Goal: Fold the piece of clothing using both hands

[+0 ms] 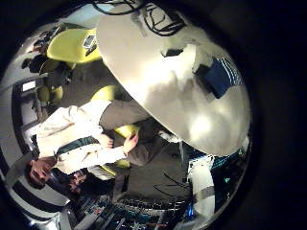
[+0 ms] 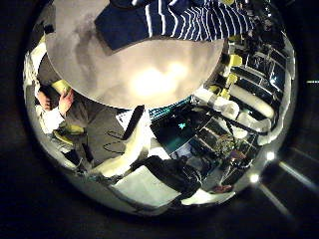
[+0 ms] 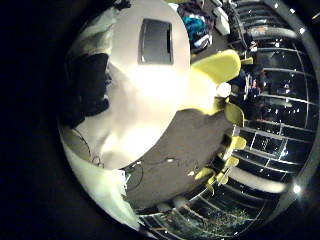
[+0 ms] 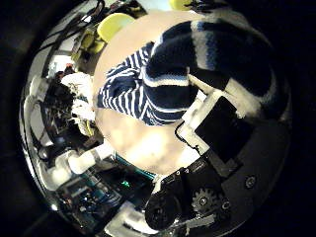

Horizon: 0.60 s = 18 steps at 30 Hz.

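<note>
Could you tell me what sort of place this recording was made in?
Probably an office or lab meeting area: a round white table holds the striped garment, with yellow-green chairs standing round it on the floor.

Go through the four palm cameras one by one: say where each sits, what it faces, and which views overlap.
Left little finger side: on the left palm, looking down on the round white table; none of its hand shows.
Left thumb side: left palm, facing the table and the striped garment.
Right little finger side: right palm, over the table.
Right thumb side: right palm, close on the striped garment; right hand intrudes.
Both thumb views share the garment.
</note>
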Each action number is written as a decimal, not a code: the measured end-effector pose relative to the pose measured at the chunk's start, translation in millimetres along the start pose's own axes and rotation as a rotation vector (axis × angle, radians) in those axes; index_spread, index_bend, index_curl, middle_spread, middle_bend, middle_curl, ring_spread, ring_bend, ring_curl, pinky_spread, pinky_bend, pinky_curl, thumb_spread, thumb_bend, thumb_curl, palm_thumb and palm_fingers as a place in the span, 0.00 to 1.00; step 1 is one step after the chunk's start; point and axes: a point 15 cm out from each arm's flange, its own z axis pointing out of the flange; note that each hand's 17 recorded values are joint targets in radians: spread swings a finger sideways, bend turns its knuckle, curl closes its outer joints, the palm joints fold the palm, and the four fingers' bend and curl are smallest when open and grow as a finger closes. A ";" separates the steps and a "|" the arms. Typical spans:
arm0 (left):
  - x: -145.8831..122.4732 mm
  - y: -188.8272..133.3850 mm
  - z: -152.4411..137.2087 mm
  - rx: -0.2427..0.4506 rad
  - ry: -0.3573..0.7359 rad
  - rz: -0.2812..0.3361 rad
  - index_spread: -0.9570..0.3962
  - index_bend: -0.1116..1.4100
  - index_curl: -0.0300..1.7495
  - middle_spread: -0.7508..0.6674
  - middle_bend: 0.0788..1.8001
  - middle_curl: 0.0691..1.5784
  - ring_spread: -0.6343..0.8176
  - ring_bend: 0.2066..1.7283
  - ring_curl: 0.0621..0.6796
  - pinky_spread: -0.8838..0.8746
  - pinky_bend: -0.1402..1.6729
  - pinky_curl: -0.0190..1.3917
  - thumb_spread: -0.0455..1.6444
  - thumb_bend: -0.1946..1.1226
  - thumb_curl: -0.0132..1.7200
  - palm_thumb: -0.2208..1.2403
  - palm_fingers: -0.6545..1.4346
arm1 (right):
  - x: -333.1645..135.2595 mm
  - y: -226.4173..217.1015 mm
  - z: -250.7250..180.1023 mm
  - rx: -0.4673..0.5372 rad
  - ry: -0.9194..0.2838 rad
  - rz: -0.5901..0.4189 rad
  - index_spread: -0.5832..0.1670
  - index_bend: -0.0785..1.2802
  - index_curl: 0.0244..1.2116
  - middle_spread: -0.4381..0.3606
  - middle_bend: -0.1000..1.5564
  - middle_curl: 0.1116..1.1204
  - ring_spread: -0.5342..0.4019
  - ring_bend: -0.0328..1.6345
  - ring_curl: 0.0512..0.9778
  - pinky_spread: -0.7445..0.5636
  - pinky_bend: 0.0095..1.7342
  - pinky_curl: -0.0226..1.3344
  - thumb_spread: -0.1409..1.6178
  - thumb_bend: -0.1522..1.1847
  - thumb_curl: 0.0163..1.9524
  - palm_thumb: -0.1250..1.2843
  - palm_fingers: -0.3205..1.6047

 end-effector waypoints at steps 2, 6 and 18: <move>-3.4 3.9 0.6 0.002 0.005 -0.006 0.71 0.18 0.20 0.67 0.07 0.19 0.56 0.37 0.29 0.66 0.38 0.24 0.69 0.13 0.18 0.41 0.37 | -31.2 -11.0 -8.2 0.008 0.021 -0.057 0.17 0.81 0.88 0.29 0.87 0.87 0.28 0.92 0.85 0.40 0.72 0.87 0.75 0.11 0.32 0.84 0.56; -2.0 14.0 0.9 0.004 0.013 -0.016 0.71 0.18 0.20 0.67 0.07 0.19 0.56 0.37 0.29 0.66 0.38 0.24 0.69 0.13 0.18 0.41 0.37 | -94.0 -44.3 2.7 -0.016 0.104 -0.184 0.19 0.81 0.88 0.29 0.87 0.86 0.28 0.91 0.87 0.40 0.72 0.89 0.74 0.11 0.32 0.84 0.56; 4.5 52.8 -6.4 0.041 0.008 -0.048 0.71 0.18 0.20 0.67 0.07 0.19 0.56 0.37 0.29 0.66 0.38 0.24 0.69 0.13 0.18 0.41 0.37 | -221.7 -101.5 86.4 -0.116 0.160 -0.364 0.19 0.50 0.78 0.18 0.63 0.72 0.29 0.93 0.78 0.34 0.78 0.81 0.74 0.08 0.27 0.70 0.43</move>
